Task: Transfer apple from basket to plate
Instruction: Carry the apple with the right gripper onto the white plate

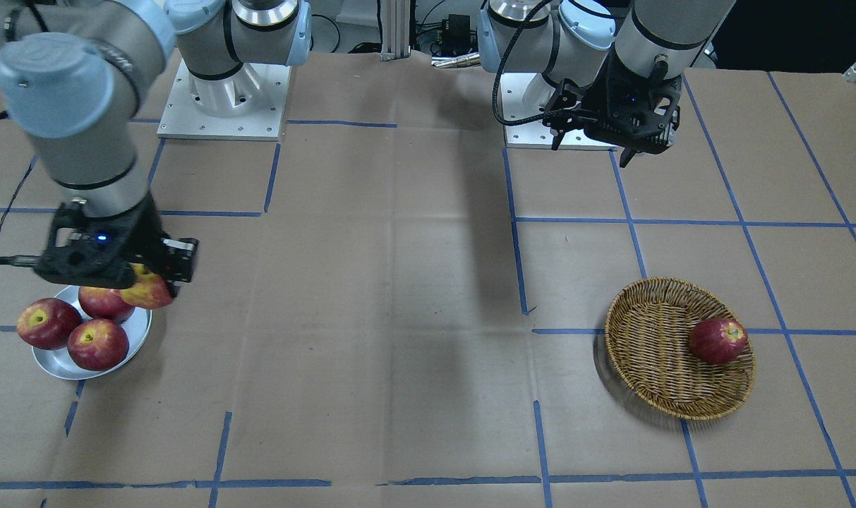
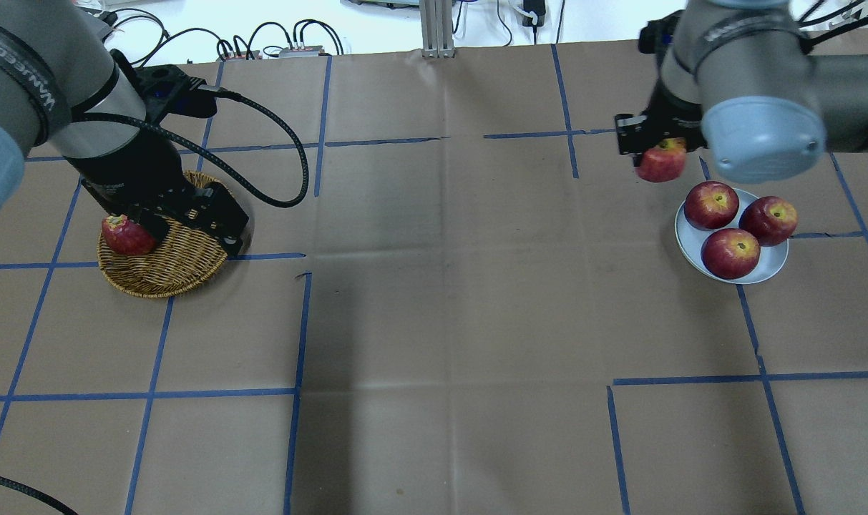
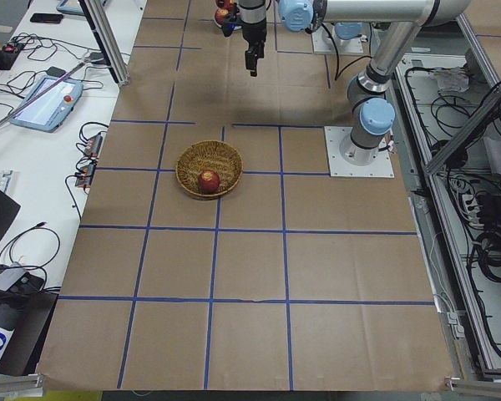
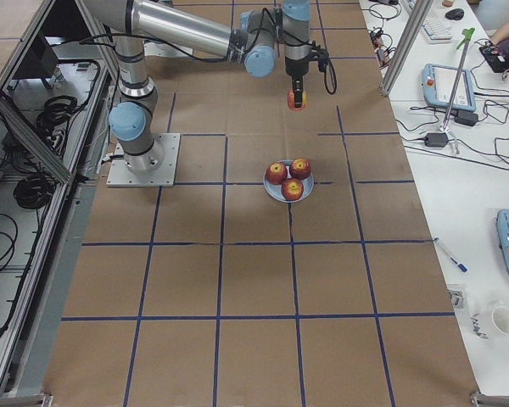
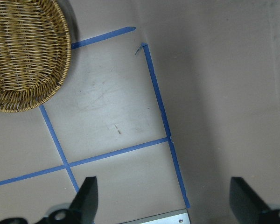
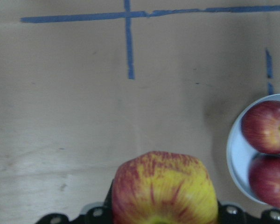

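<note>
Apple [image 6: 164,186] in R fingers [image 1: 181,259], nr plate [image 6: 234,149].

Illegible white lettering, left arm band [image 2: 20,70]

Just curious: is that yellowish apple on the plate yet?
Not yet: the right arm's fingers hold the apple above the table, beside the plate.

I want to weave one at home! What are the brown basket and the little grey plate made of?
The basket looks like woven wicker, tan and matte: thin strands cross over and under, with a braided rim. The plate looks like metal, silver-grey and smooth with a soft sheen, though the pictures alone cannot rule out a coated material.
</note>
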Controlling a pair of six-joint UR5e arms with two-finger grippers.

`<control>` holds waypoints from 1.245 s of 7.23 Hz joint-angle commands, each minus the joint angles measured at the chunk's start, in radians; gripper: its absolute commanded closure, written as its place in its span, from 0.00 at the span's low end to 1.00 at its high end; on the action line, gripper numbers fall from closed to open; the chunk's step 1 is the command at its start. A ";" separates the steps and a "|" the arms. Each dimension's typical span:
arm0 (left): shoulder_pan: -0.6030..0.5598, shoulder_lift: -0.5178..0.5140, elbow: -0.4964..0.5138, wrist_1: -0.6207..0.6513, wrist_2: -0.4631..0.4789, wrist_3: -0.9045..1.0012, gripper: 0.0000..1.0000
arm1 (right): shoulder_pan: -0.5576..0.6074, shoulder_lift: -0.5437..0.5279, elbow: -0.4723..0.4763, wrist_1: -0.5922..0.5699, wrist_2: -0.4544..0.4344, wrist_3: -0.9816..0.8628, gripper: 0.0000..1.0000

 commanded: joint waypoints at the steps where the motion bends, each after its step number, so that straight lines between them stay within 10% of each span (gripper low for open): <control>1: 0.000 -0.001 0.000 0.000 0.000 0.000 0.01 | -0.217 -0.010 0.054 -0.017 0.060 -0.286 0.54; 5: 0.000 -0.006 -0.001 0.006 0.000 0.000 0.01 | -0.337 0.069 0.247 -0.371 0.127 -0.422 0.54; 8: 0.000 -0.007 -0.001 0.005 0.002 0.000 0.01 | -0.328 0.077 0.270 -0.372 0.127 -0.419 0.54; 9: 0.000 -0.009 0.000 0.005 0.000 0.000 0.01 | -0.330 0.085 0.271 -0.372 0.127 -0.419 0.39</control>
